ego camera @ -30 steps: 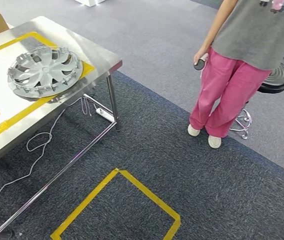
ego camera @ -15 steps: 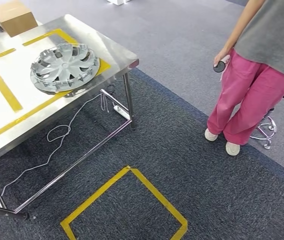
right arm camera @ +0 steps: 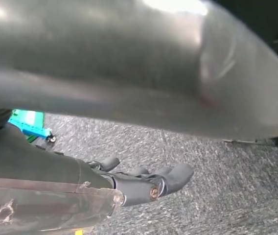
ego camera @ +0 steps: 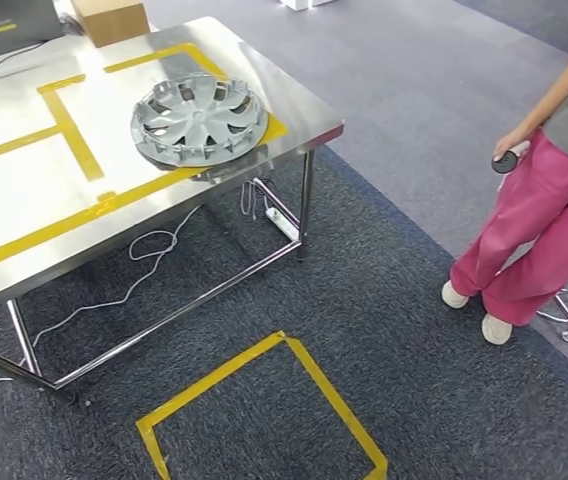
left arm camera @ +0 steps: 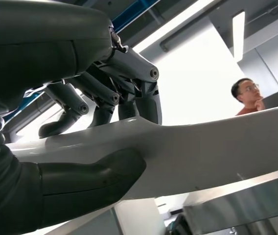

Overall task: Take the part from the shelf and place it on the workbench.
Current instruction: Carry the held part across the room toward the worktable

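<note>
Left hand [left arm camera: 93, 122] clamps a pale part [left arm camera: 204, 152] — thumb below, fingers [left arm camera: 104, 93] above; right hand [right arm camera: 130, 186]: grip unclear. Hubcap [ego camera: 199, 119] on workbench [ego camera: 32, 190], upper left.

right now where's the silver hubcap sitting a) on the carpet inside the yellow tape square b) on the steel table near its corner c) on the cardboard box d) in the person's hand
b: the hubcap lies flat on the steel table, on the yellow tape near the corner closest to the person.
</note>
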